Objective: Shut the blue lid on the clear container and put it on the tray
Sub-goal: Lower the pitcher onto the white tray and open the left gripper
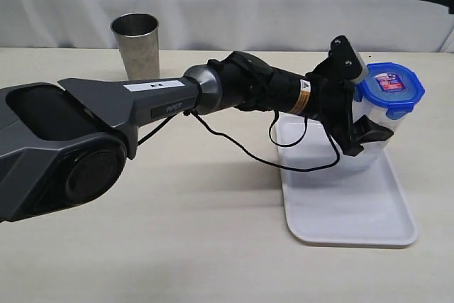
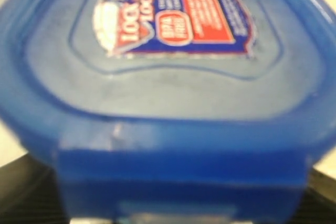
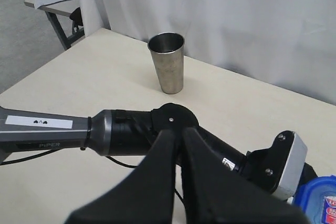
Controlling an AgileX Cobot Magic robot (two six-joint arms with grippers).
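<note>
The clear container point(image 1: 377, 116) stands upright at the far end of the white tray point(image 1: 347, 211), with the blue lid point(image 1: 391, 86) sitting on top of it. My left gripper point(image 1: 360, 96) reaches across from the left and is shut on the container's sides just under the lid. Whether the container's base touches the tray I cannot tell. In the left wrist view the blue lid point(image 2: 168, 77) and its red-and-white sticker fill the picture. My right gripper point(image 3: 178, 134) is shut and empty, held high above the table. A corner of the lid point(image 3: 320, 198) shows below it.
A shiny steel cup point(image 1: 136, 44) stands at the back left of the table, also visible as the steel cup point(image 3: 168, 61) in the right wrist view. A black cable hangs from the left arm near the tray's left rim. A white curtain backs the table.
</note>
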